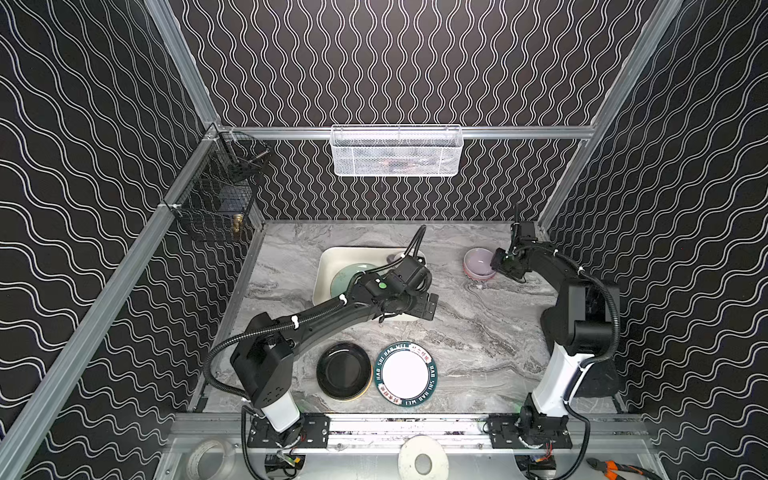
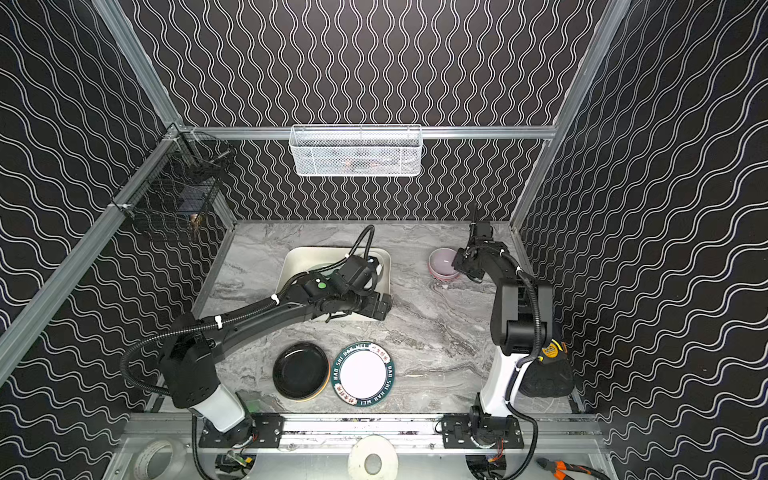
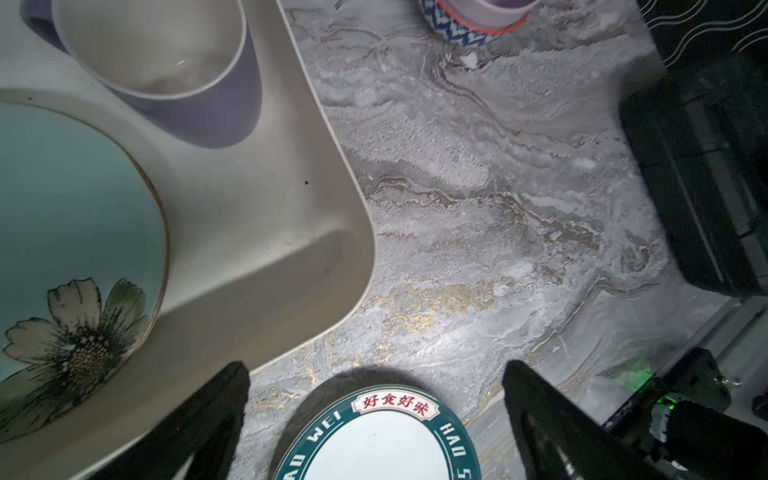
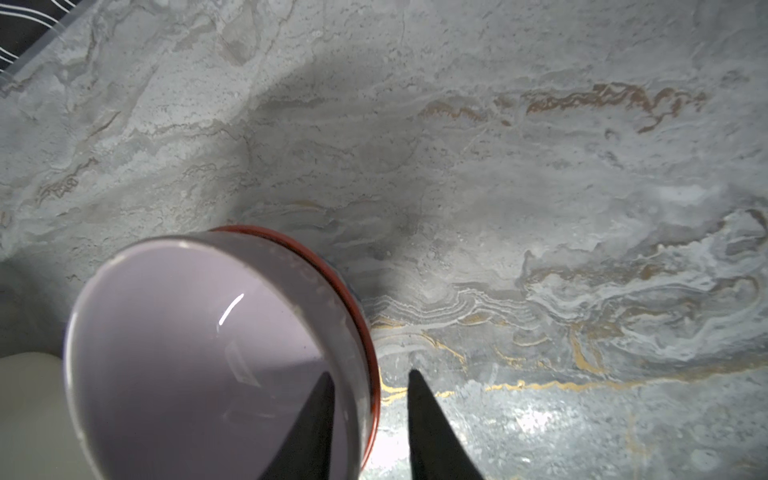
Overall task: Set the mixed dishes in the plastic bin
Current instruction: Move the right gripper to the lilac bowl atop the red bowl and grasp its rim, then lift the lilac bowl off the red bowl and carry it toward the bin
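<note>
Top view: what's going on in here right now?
Right gripper straddles the rim of the lavender bowl, nested in a patterned bowl, jaws not yet tight. Left gripper hangs open and empty by the plastic bin, which holds the floral plate and lavender mug. Black plate and green-rimmed plate wait on the table.

The bin (image 3: 266, 216) is cream-white, its plate (image 3: 75, 208) mint floral, its mug (image 3: 232, 108) lavender.

White mesh basket (image 1: 397, 151) on back rail; black wire basket (image 1: 216, 195) left corner.
</note>
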`<control>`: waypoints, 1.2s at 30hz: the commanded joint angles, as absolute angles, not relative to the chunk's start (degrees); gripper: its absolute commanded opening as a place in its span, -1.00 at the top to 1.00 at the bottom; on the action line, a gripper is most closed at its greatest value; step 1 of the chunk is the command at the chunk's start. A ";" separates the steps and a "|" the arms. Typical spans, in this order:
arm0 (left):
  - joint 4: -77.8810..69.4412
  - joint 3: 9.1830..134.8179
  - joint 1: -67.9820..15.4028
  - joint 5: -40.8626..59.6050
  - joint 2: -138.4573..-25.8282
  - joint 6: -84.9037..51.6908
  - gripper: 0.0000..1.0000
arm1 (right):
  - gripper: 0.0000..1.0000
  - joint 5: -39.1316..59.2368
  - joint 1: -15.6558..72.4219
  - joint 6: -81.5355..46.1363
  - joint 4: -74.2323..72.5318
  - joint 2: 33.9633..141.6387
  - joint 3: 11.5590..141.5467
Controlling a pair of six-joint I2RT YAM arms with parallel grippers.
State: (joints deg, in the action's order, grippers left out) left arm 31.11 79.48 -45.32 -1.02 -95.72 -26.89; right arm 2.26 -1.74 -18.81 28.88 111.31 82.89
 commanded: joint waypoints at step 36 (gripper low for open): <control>27.76 72.47 -45.15 -3.71 -85.10 -26.15 -0.97 | 0.88 0.89 2.22 -17.41 35.61 102.49 86.66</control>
